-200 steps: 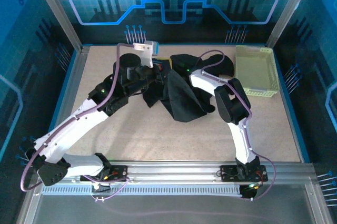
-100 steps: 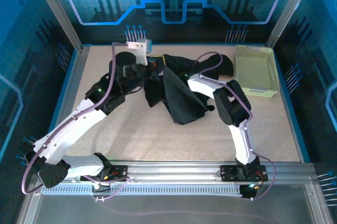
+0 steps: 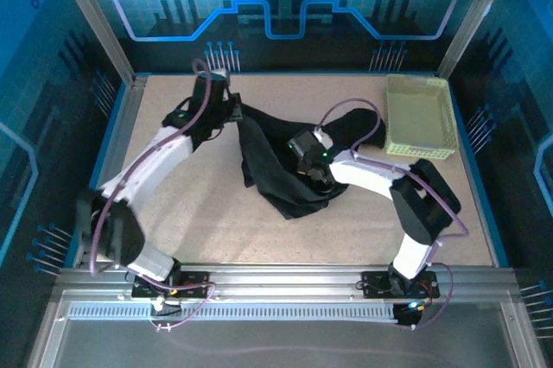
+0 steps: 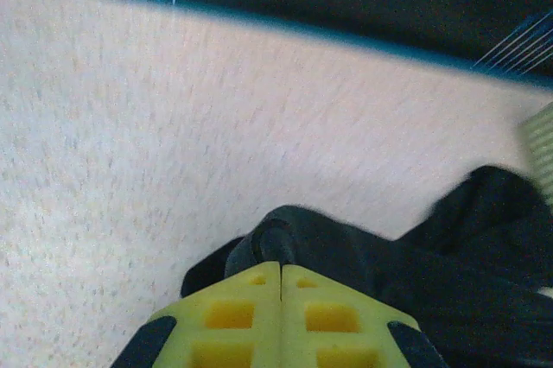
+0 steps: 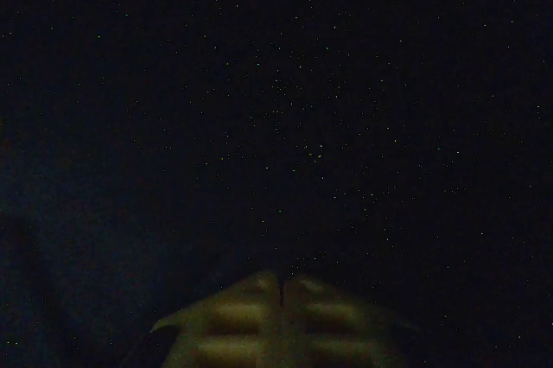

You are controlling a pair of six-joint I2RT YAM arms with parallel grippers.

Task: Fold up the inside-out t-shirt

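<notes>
Left gripper (image 4: 281,271): your jaws are together, clamped on a fold of the inside-out t-shirt (image 3: 281,174) toward the far left of the table (image 3: 207,212).
Right gripper (image 5: 281,286): jaws together, pushed into black cloth mid-shirt; you cannot tell whether fabric is pinched.
T-shirt: crumpled at the table's middle, one edge stretched toward your left gripper, its far end near the basket (image 3: 418,150).
Basket: far right, upright.
</notes>
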